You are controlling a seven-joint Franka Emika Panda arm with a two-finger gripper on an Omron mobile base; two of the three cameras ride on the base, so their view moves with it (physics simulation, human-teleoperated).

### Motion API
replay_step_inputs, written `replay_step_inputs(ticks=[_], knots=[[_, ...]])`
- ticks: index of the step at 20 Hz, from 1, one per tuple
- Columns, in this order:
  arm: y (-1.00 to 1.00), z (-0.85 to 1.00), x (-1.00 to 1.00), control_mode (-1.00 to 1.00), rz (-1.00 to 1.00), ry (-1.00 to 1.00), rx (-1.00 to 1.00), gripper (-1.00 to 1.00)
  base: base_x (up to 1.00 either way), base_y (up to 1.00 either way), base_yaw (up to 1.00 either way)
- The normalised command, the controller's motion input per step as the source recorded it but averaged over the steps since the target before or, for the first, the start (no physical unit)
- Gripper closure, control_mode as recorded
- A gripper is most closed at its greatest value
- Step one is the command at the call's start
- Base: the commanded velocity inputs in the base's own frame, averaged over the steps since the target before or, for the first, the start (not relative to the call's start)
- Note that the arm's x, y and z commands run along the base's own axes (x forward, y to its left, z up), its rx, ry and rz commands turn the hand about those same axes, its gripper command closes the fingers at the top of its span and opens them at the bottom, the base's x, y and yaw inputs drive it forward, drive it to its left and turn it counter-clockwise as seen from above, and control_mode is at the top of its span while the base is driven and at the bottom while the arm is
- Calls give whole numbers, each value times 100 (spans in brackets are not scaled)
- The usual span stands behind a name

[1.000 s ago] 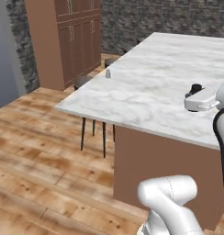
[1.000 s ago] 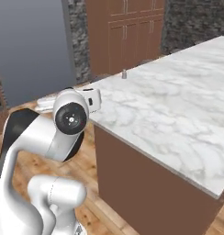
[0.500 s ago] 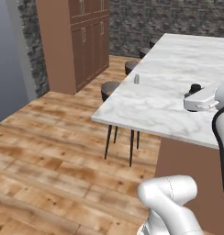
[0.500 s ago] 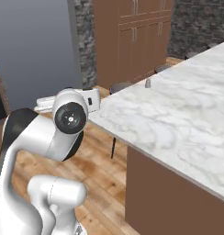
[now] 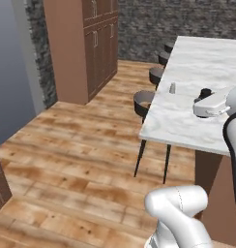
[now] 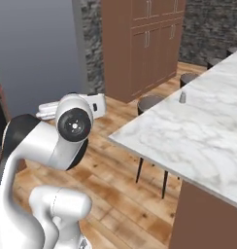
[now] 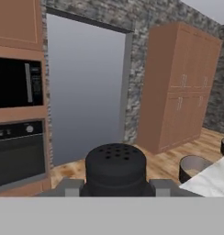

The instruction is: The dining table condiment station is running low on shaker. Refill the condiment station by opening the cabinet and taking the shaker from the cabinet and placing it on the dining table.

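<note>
The small black shaker (image 7: 115, 167) sits upright between my fingers, its holed top facing the hand camera. My gripper (image 7: 115, 186) is shut on it. In the left base view the gripper (image 5: 206, 94) hangs over the near part of the dining table (image 5: 187, 118), with the black shaker (image 5: 205, 91) showing above the white hand. The table's white marble top (image 6: 198, 131) runs off to the right, and its corner (image 7: 215, 179) shows low in the hand view. The cabinet is in view.
A pale grey shaker (image 5: 172, 87) (image 6: 182, 97) stands on the table near its left edge. Black stools (image 5: 143, 101) (image 6: 149, 102) line that side. A tall brown cupboard (image 5: 91, 43) (image 6: 144, 44) stands by the stone wall. An oven (image 7: 17, 151) is at the hand view's left.
Both base views have swung, so the table has slid right and more wooden floor shows: the camera moved. The shaker stays in the gripper's hold.
</note>
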Motion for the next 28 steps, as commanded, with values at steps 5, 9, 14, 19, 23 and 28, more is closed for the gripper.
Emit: replay_step_inputs(ticks=[5,9,14,19,23,28], knots=[[0,0,0,100,0,0,0,100,25,99,-36],[0,0,0,100,0,0,0,100,26,90,-44],[0,0,0,100,0,0,0,100,37,86,-45],[0,0,0,100,0,0,0,100,52,79,-43],[0,0,0,100,0,0,0,100,63,64,-39],[0,0,0,100,0,0,0,100,70,51,-35]])
